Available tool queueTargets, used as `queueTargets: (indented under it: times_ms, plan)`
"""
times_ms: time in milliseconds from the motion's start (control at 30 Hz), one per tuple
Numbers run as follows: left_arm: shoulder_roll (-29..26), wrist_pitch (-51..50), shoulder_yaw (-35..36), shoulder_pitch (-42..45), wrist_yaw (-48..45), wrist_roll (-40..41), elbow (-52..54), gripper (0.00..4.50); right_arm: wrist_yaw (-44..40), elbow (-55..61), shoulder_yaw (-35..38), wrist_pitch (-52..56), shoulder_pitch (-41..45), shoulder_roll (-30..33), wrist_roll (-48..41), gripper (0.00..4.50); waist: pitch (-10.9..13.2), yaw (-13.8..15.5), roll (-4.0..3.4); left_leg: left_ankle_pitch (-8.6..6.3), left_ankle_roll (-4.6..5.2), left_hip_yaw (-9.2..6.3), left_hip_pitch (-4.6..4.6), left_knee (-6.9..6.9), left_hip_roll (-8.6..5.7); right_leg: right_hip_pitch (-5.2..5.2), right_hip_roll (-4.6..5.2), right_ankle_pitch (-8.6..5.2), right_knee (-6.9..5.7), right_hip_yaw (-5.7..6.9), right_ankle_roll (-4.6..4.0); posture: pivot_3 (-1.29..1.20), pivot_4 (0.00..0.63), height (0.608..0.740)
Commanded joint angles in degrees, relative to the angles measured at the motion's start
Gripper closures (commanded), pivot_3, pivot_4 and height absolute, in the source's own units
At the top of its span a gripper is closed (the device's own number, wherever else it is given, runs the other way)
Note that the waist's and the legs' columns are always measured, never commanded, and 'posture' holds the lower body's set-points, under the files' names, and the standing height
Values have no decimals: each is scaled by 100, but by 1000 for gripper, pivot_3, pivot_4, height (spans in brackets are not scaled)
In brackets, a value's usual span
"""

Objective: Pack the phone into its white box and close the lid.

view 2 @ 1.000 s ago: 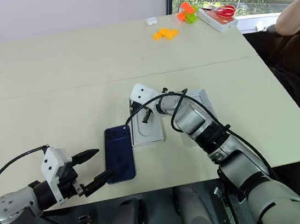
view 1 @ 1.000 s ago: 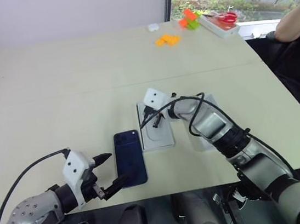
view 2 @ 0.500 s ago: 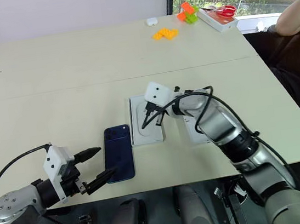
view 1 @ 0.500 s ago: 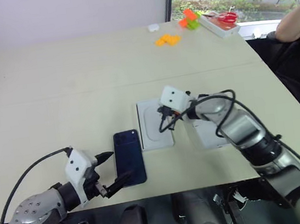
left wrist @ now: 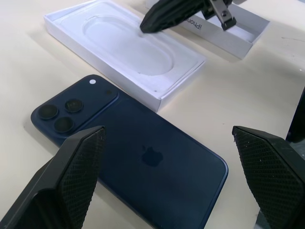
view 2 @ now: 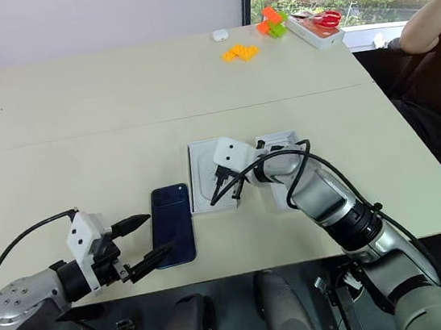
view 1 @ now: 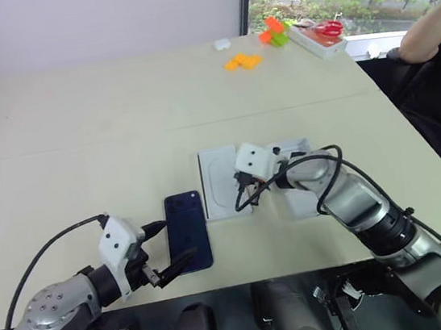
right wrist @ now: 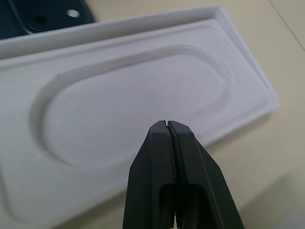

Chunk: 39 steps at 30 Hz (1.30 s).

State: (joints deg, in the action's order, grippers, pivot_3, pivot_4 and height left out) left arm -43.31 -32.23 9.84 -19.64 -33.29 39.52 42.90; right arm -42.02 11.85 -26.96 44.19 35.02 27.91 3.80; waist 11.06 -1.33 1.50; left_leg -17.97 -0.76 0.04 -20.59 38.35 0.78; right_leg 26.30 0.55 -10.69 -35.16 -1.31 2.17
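White insert (view 1: 224, 181) (oval recess bare); phone (view 1: 187, 231) beside it.

A: so what else is on that beige table (view 1: 101, 124)?

B: far right corner has most of it. orange blocks (view 1: 243, 61) lie a bit in from the far edge, an orange and green block cluster (view 1: 273, 30) sits beyond them, and a white tray (view 1: 315, 38) with something red in it lies nearest the corner.

A: and that small white thing?

B: a little white object (view 1: 222, 43) by the far edge, can't tell what. A person's arm (view 1: 429, 30) shows past the right edge too.
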Motion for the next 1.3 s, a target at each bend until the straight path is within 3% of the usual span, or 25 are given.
queueTargets:
  times_ms: [33, 233, 433, 700, 1000, 1300]
  plan:
    - [61, -4, 48, -53, -15, -16, 184, 0, 10, 37, -56, -23, -1, -83, 43, 4436, 0, 3, 0, 0, 0, 0, 0, 0, 0, 0, 0, 0, 0, 0, 0, 0, 150, 726]
    - [98, -34, 32, -37, -30, -36, 191, 0, 17, 198, 53, 39, 49, -191, -44, 4436, 0, 5, 0, 0, 0, 0, 0, 0, 0, 0, 0, 1, -1, 0, -1, 0, 150, 726]
    - [97, -74, 91, -45, -52, -10, 193, 0, -100, 658, 446, 419, 204, 88, -194, 4436, 0, 11, 0, 0, 0, -1, 0, 0, 0, 2, 0, 1, -2, -1, 0, 0, 150, 726]
    - [113, -107, 60, -41, -67, -39, 178, 0, -215, 940, 225, 489, -49, 458, -173, 4436, 0, 8, 1, 0, 0, 3, 1, -1, 0, 1, -1, 0, -1, 0, 0, 0, 150, 726]
    - [129, -140, 21, 24, -60, -66, 167, 0, -110, 601, -352, 365, -172, 112, -83, 4436, -1, -7, 2, 0, 0, 5, 7, -1, 0, -3, -2, -1, -2, -1, 0, 0, 150, 726]
    - [139, -214, 46, -1, -58, -56, 212, 0, 160, 262, -249, 269, 168, -378, -15, 4436, -2, 7, 3, 0, 0, 3, 6, -1, -1, -4, 3, 0, -1, -2, 0, 0, 150, 726]
